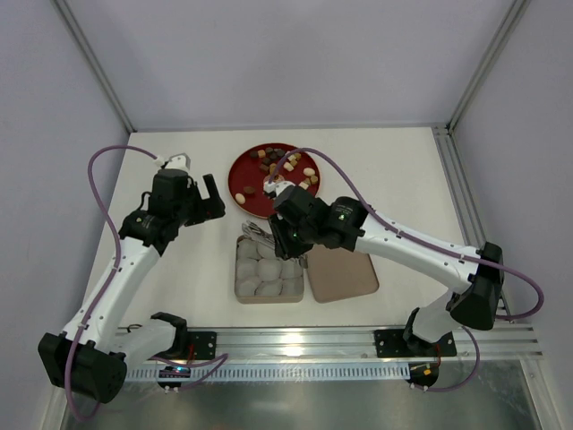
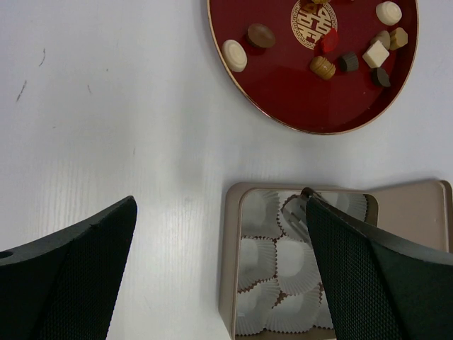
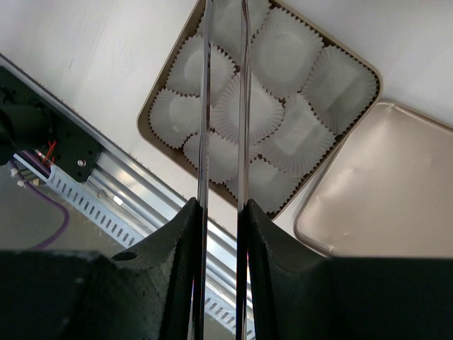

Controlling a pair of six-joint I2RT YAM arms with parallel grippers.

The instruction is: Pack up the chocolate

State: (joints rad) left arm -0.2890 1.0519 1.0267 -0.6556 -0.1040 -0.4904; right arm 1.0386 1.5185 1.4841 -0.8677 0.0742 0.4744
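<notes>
Several chocolates (image 1: pixel 285 167) lie on a round red plate (image 1: pixel 243 176), also in the left wrist view (image 2: pixel 283 120): a cream one (image 2: pixel 235 55), a brown one (image 2: pixel 260 35) and others. My right gripper (image 1: pixel 285 231) (image 3: pixel 221 212) is shut on thin metal tongs (image 3: pixel 204 106), whose tips (image 1: pixel 255 231) hang over the far end of the tan box (image 1: pixel 240 288). The tongs' tips leave the right wrist view at the top; I see no chocolate in them. My left gripper (image 1: pixel 209 199) (image 2: pixel 219 200) is open and empty, left of the box and plate.
The box (image 3: pixel 150 108) (image 2: pixel 230 262) holds several crinkled white paper cups (image 3: pixel 241 106), all empty. Its tan lid (image 1: pixel 345 276) (image 3: pixel 382 191) lies right of it. A metal rail (image 1: pixel 295 340) runs along the near table edge.
</notes>
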